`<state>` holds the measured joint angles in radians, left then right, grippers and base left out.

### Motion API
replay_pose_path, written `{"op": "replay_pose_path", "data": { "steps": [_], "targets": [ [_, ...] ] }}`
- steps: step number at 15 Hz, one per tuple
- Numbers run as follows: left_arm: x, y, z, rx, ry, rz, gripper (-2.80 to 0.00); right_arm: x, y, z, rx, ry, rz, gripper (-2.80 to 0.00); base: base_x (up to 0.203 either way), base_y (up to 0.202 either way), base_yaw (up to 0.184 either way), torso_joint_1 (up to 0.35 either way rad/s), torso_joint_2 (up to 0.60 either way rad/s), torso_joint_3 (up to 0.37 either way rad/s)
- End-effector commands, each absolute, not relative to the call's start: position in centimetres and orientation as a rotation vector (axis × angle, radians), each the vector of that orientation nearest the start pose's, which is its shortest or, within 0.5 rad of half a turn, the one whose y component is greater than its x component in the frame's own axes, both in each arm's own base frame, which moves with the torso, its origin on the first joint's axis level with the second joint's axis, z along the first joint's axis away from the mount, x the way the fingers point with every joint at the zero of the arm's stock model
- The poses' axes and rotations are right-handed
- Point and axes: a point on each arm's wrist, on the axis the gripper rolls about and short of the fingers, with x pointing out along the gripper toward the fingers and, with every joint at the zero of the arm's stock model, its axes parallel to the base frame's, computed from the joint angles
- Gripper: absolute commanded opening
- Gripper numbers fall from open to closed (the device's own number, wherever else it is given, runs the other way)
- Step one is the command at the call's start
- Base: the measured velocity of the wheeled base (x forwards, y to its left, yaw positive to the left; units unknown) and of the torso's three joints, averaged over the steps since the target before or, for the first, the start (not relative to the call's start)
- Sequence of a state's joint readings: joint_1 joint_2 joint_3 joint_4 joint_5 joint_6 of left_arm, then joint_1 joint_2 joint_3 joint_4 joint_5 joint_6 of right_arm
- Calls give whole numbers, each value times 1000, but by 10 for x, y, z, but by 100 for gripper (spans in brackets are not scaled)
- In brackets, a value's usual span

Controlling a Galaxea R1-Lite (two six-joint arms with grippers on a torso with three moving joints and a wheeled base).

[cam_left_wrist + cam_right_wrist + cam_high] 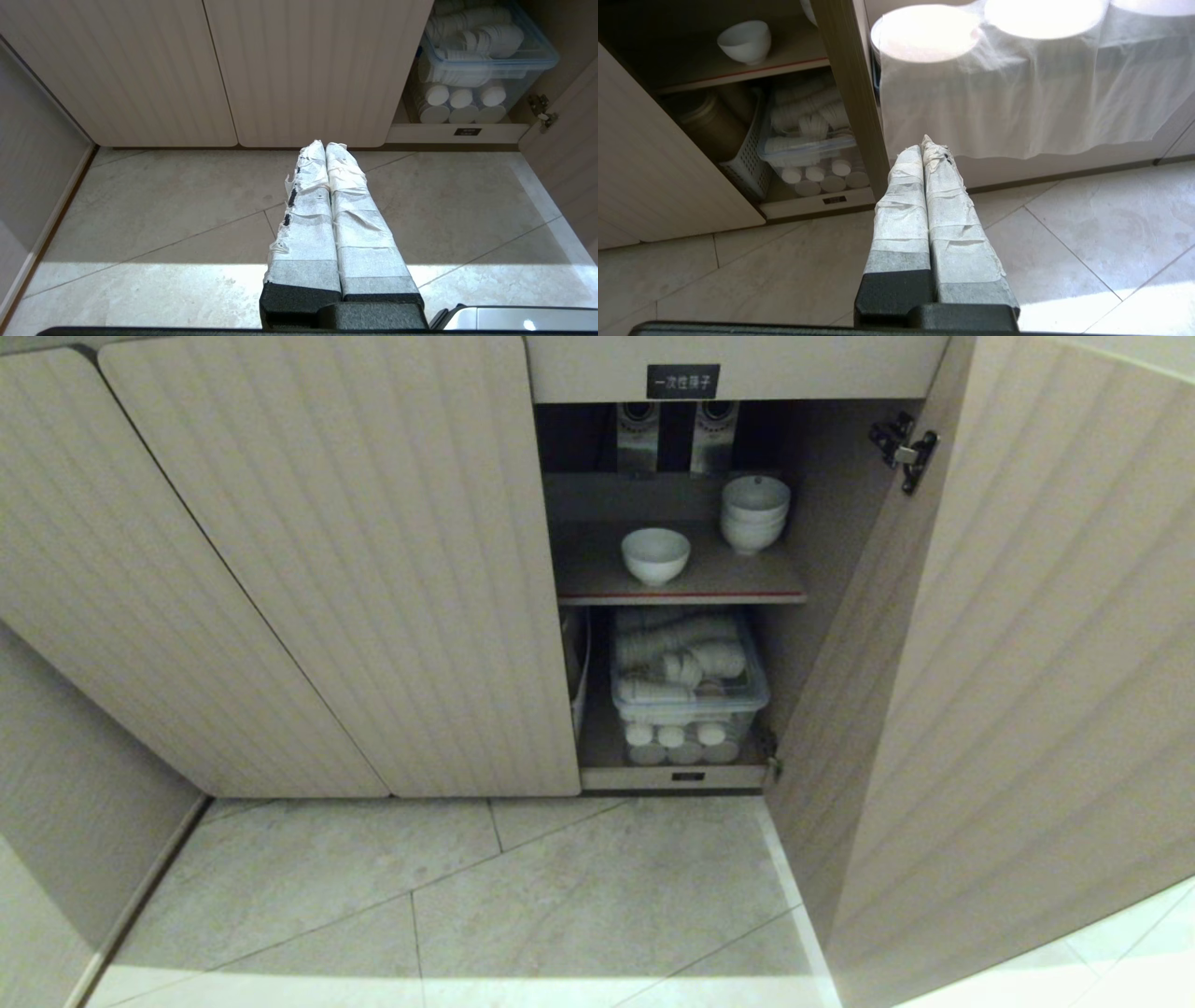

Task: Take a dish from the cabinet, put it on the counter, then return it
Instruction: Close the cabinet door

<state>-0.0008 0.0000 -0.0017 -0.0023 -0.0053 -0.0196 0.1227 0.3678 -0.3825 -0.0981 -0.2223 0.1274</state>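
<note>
The dish (pixel 655 555), a small white footed bowl, stands alone on the upper shelf (pixel 738 586) of the open cabinet (pixel 373 569); it also shows in the right wrist view as the dish (pixel 745 41). My right gripper (pixel 923 144) is shut and empty. It hovers over the floor outside the cabinet, level with the edge of the open door (pixel 852 93) and well short of the dish. My left gripper (pixel 325 145) is shut and empty, well above the floor before the closed doors. Neither arm shows in the head view. The counter is out of view.
A stack of white bowls (pixel 754 511) sits at the shelf's back right. Below, a clear bin (pixel 689 691) holds white cups, beside a white basket (pixel 747 163) with a brown canister (pixel 707 123). The open door (pixel 1027 663) stands on the right. A white cloth (pixel 1017 93) hangs beyond it.
</note>
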Motion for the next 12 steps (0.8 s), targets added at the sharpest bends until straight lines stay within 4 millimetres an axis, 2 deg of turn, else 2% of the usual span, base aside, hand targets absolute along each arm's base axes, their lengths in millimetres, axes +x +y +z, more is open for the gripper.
{"op": "replay_pose_path", "data": {
  "steps": [1,12],
  "targets": [
    [-23,0,76,-20,-5,-8,-280,7,-4,201,143,-70,-92,-280,0,0,0,0,0,0],
    [-23,0,76,-20,-5,-6,-280,15,-3,204,172,-79,-57,-280,0,0,0,0,0,0]
  ]
}}
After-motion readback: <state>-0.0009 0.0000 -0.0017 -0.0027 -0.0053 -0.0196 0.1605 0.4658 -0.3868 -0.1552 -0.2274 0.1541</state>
